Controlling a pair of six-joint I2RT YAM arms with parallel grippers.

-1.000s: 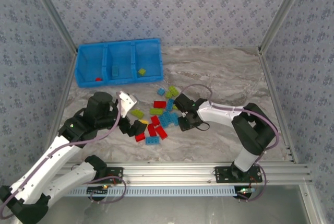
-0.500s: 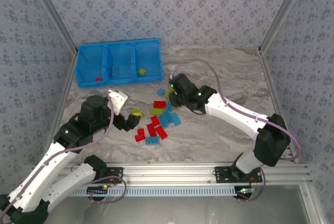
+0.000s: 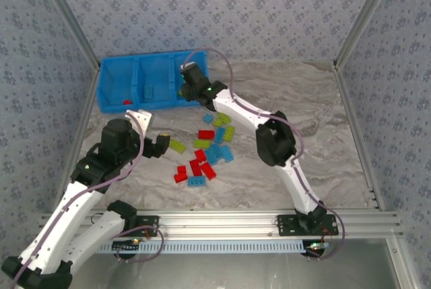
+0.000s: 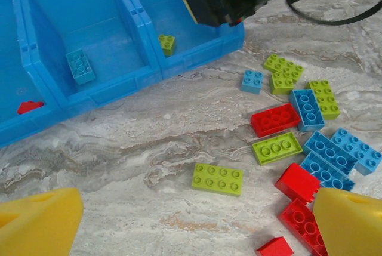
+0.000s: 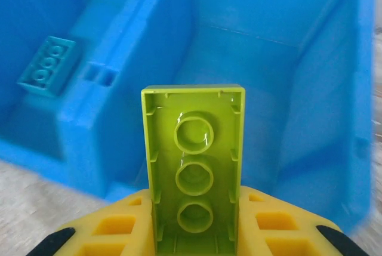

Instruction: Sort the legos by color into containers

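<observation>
Right gripper (image 5: 194, 223): pinching lime green studded plastic brick (image 5: 193, 154), long axis toward 12 o'clock.
Drop place: right compartment of bright blue plastic bin (image 5: 262, 59), at 12 o'clock (a small green brick (image 4: 166, 43) lies there).
Left gripper (image 4: 191, 232): fingers wide, empty.

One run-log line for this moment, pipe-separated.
right hand: shut on lime green lego, at right compartment | left hand: open, above loose legos | release: not yet done

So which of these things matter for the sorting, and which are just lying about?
Job: loose legos; green lego in the right jaws; blue three-compartment bin.
Just there: marbled tabletop; aluminium rail; patterned walls.
</observation>
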